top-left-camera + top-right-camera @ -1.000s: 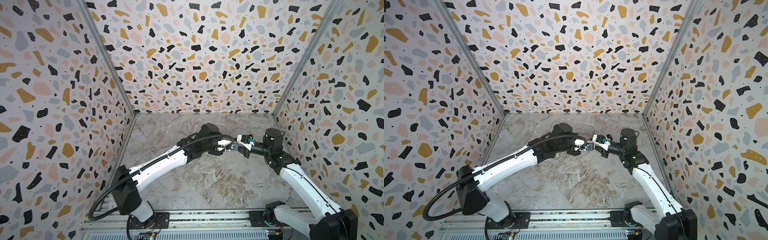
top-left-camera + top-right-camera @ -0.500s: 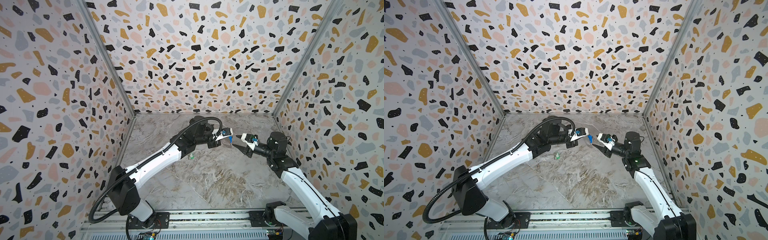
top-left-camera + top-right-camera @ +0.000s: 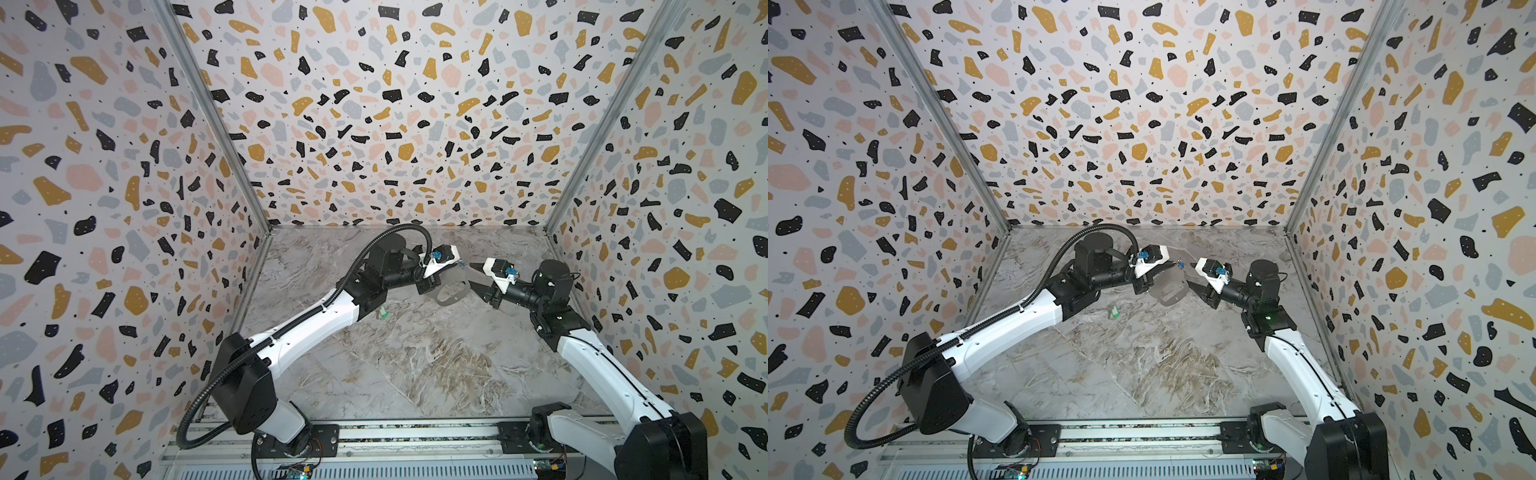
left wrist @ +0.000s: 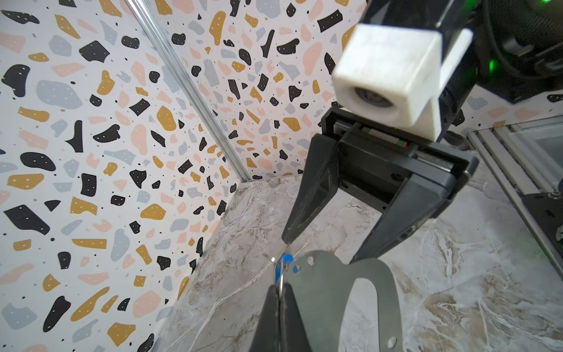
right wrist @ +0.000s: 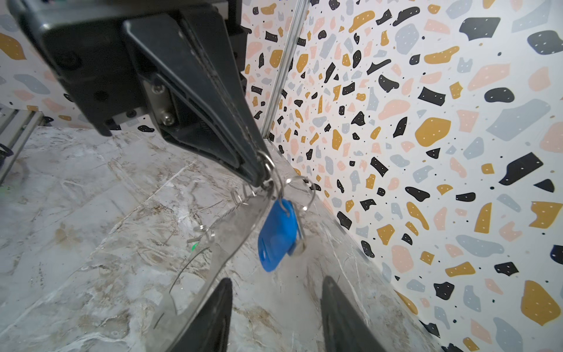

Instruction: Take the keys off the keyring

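Note:
My left gripper (image 3: 455, 266) (image 4: 279, 288) is shut on the thin wire ring (image 4: 281, 275) of the keyring, holding it above the table near the back. The keyring's flat grey tab (image 4: 320, 289) (image 3: 453, 293) (image 3: 1169, 293) hangs beside the shut fingers. The blue-tagged key (image 5: 277, 233) (image 4: 286, 260) dangles from the ring. The green-tagged key (image 3: 381, 312) (image 3: 1113, 311) lies loose on the table under the left forearm. My right gripper (image 3: 473, 276) (image 3: 1191, 274) (image 5: 277, 282) faces the keyring from the right, open and empty, a short gap from the blue tag.
Terrazzo-patterned walls (image 3: 395, 124) enclose the marble-patterned table (image 3: 415, 365) on three sides. The aluminium base rail (image 3: 374, 440) runs along the front edge. A black cable loops over the left arm (image 3: 291, 340).
The two grippers were together a second ago and have drawn apart. My left gripper lifted the keyring higher. My right gripper opened wider and moved only slightly.

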Controlling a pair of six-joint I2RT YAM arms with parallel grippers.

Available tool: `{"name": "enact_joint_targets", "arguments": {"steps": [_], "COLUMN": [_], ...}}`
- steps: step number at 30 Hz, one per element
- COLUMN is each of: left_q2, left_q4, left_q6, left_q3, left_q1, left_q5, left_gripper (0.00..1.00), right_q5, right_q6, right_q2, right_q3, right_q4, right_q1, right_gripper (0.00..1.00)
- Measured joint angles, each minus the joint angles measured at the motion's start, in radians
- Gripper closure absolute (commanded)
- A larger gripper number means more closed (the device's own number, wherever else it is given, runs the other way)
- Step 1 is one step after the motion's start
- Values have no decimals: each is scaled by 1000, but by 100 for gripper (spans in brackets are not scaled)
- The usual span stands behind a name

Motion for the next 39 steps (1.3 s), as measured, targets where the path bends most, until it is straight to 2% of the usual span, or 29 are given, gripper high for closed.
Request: {"name": "enact_joint_targets", "arguments": {"steps": [7, 15, 22, 28, 34, 39], "left_q2": [0, -1, -1, -1, -1, -1], "left_q4": [29, 46, 65, 72, 72, 75], "left_q6": [-27, -42, -45, -45, -45, -50], "left_q3": [-16, -20, -20, -21, -21, -23], "left_q1": [0, 0, 0, 0, 0, 0], "left_q5": [12, 18, 24, 37, 37, 37], "left_gripper": [100, 100, 100, 100, 100, 100], "right_q5": [-19, -32, -35, -36, -41, -32], "right_q6": [62, 107, 130, 147, 162, 152], "right_q2": [19, 51, 51, 53, 57, 58], "right_q3": [0, 0, 0, 0, 0, 0], "right_q4": [77, 108, 147, 172, 196, 191], "right_q1": [1, 2, 5, 14, 19, 20], "right_gripper": [56, 71, 66, 70, 88, 96]}}
